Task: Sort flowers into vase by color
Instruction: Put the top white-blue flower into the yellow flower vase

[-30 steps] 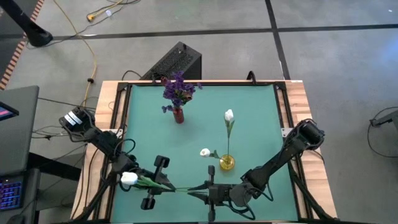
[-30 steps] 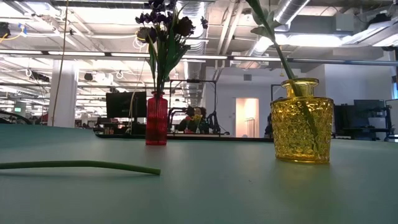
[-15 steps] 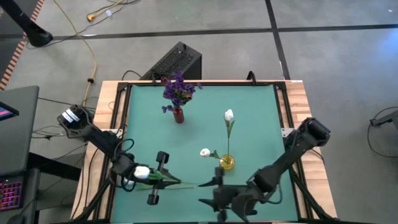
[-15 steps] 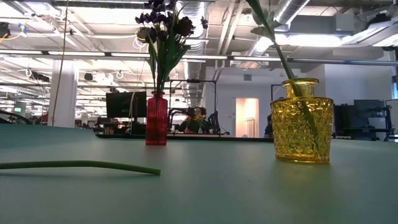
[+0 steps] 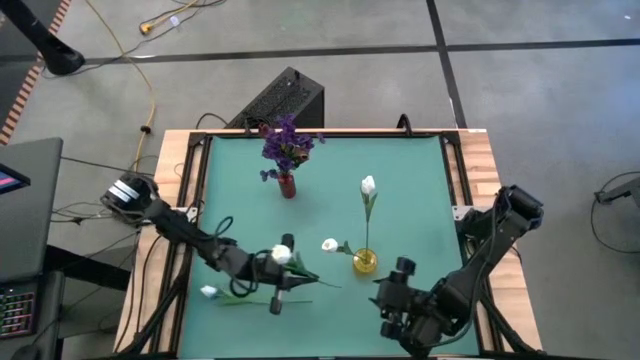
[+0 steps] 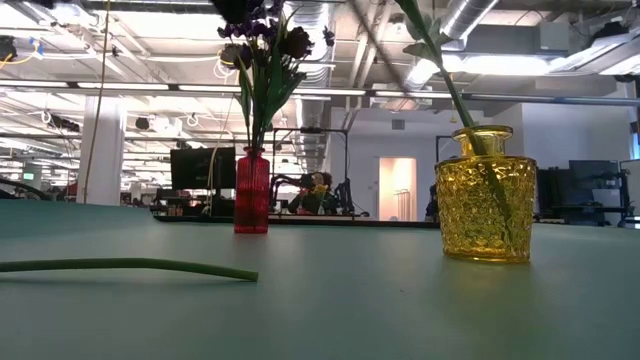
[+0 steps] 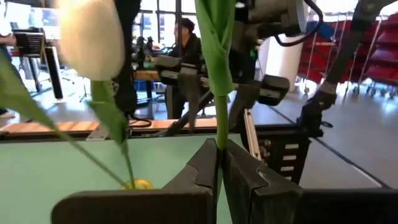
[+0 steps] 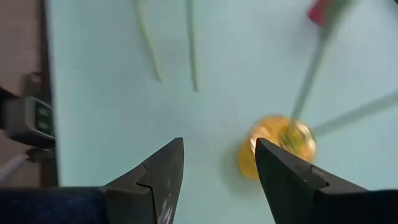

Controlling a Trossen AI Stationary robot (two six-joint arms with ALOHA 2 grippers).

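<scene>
Honestly it looked mostly done: purple artificial blooms point(image 5: 288, 143) sat in the slim red glass vase point(image 5: 287, 185), two white tulip buds point(image 5: 368, 185) in the squat yellow glass vase point(image 5: 365, 262). Left gripper point(image 5: 280, 278) had its jaws clenched on another white-bud stem point(image 7: 217, 93) near the green bench point(image 5: 410, 180) middle. One more white flower point(image 5: 209, 292) lay flat just beside it. Right gripper point(image 8: 217, 163) hung released near the front edge.

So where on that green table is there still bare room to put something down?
The far right corner of the table, beyond the white flowers, is bare, as is the far left edge beside the red vase. The near side is crowded: left gripper holding a flower, yellow vase, right gripper.
</scene>
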